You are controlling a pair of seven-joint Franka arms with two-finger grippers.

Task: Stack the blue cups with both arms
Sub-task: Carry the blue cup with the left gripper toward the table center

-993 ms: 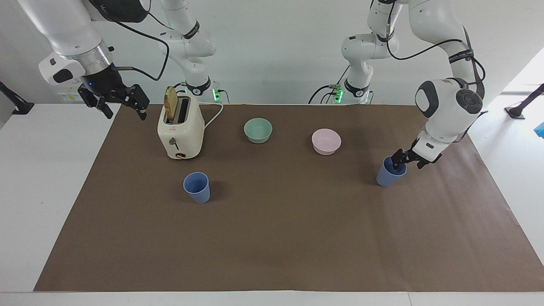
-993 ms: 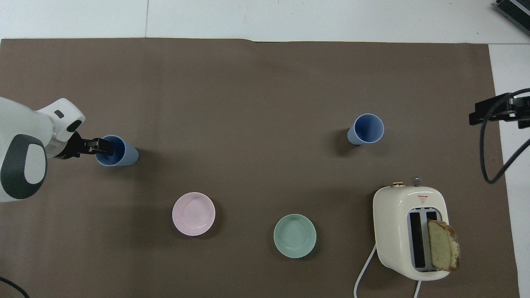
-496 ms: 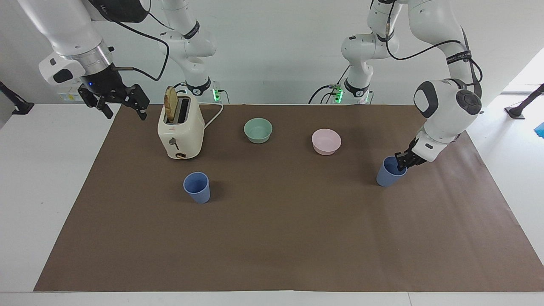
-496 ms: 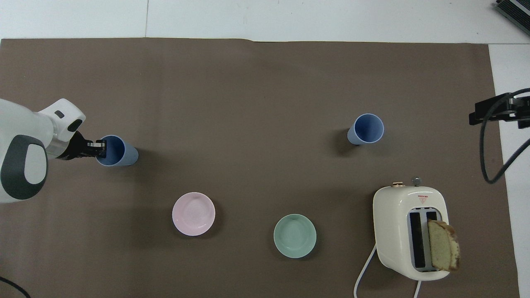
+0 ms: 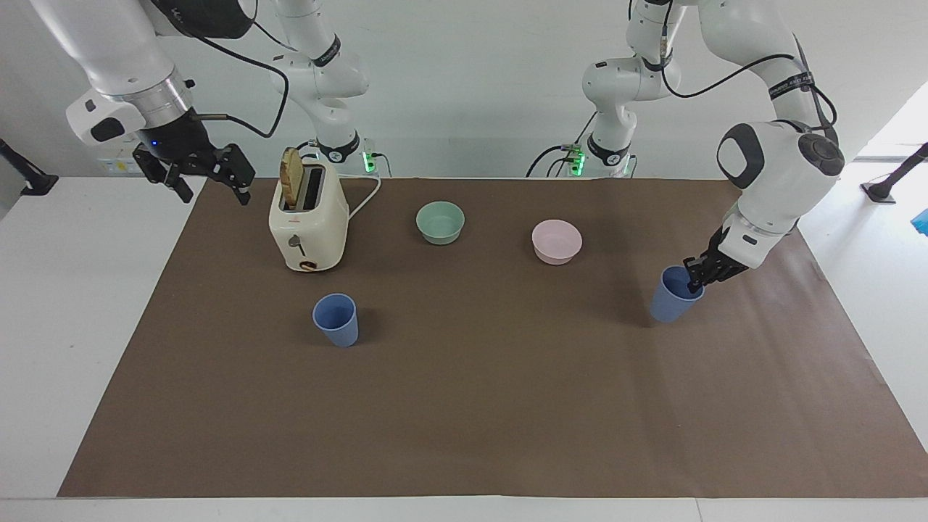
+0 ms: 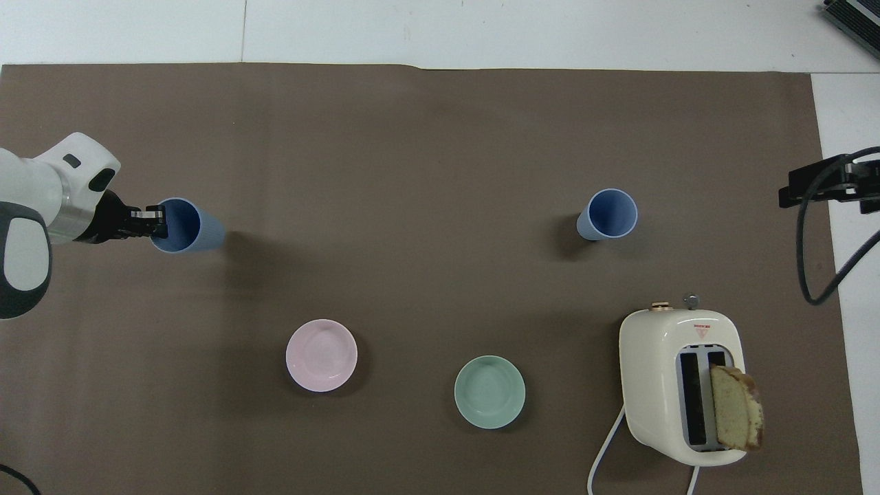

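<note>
Left gripper point(image 5: 697, 279) is clenching the rim of a matte periwinkle-blue tapered cup point(image 5: 672, 296), now lifting it off the brown mat point(image 5: 464, 406), tilted, where earlier it stood. Right gripper point(image 5: 210, 181) is waiting with fingers spread beside the cream toaster point(image 5: 308, 225). The second blue cup point(image 5: 336, 320) is standing unmoved, well apart toward that arm's end.

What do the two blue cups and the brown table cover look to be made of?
Both cups, the one in the left gripper and the free one, look like matte plastic, perhaps silicone: even colour, no glare, thin rims. The brown cover looks like kraft paper: flat, dull, with faint creases at its edge.
</note>
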